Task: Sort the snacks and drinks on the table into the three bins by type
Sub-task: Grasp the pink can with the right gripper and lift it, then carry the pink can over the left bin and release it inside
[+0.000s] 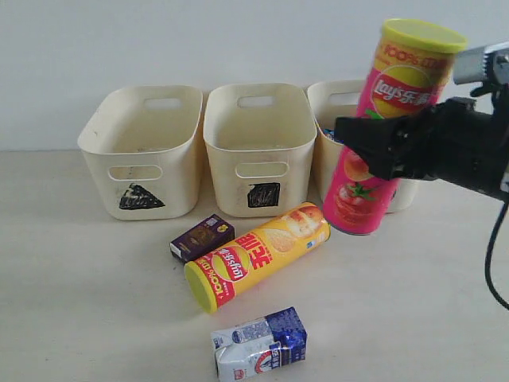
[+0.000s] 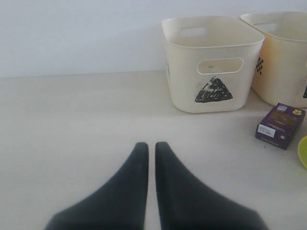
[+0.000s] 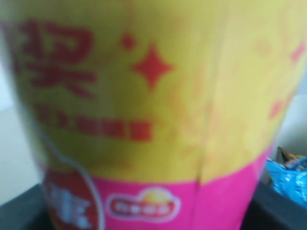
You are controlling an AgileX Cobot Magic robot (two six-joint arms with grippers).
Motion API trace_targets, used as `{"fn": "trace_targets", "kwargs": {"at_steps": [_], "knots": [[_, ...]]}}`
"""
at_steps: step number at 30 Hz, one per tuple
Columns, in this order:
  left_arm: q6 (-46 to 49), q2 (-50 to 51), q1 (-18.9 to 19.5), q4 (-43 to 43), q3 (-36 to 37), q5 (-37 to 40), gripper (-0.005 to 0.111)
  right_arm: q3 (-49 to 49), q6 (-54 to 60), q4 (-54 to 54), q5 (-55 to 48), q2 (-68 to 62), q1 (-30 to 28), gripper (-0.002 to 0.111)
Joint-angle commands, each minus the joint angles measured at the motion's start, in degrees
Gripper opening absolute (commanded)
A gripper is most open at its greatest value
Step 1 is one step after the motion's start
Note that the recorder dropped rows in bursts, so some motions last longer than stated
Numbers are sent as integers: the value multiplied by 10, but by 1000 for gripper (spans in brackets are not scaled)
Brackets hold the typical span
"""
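1. While the right hand (image 1: 380, 148) grips the pink tube (image 1: 402, 83) round its middle, jaws spread to the tube's width, the tube hangs tilted in front of the right bin (image 1: 330, 99), with its lid uppermost and above the bin rims.
2. Left hand (image 2: 149, 153): fully closed and holding nothing, low over the bench (image 1: 79, 302), left of the left bin (image 1: 139, 119).
3. Sorted so far: a blue bag (image 3: 288, 184) lies in the right bin. A scrap of orange shows beside it, too little to identify.
4. No item shows inside the left bin (triangle mark) or the middle bin (image 1: 258, 119) (square mark). The pink tube hides the right bin's mark.
5. Unsorted, on the bench:
   - yellow tube (image 1: 258, 255), on its side, on the near side of the middle bin;
   - purple box (image 1: 201, 237), just beside the yellow tube on its left;
   - milk carton (image 1: 260, 346), on its side, nearest of all.
6. Assessment: the task is under half complete. The pink tube probably goes in with the bag; the yellow tube and both cartons would follow.
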State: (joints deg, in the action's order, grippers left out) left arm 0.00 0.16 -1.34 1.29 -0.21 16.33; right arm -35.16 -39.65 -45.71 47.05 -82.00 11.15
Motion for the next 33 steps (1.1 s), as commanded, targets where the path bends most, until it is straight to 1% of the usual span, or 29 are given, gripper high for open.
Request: {"fn": "trace_targets", "kwargs": {"at_steps": [1,2,9,15,20,26,33], "knots": [[-4,-2,1,-5,2,-4,4,-66,-4,2,-112,7,71,0],[-4,-2,1,-5,2,-4,4,-84,-4,2,-135,7,90,0],[-4,-2,1,-5,2,-4,4,-193,-13,4,-196,-12,162,0],[-4,-2,1,-5,2,-4,4,-297,-36,4,-205,-91,213,0],[-4,-2,1,-5,2,-4,4,-413,-38,4,-278,-175,254,0],[-4,-2,1,-5,2,-4,4,-534,-48,4,-298,-272,265,0],[-4,-2,1,-5,2,-4,4,-652,-54,4,-294,-374,266,0]]}}
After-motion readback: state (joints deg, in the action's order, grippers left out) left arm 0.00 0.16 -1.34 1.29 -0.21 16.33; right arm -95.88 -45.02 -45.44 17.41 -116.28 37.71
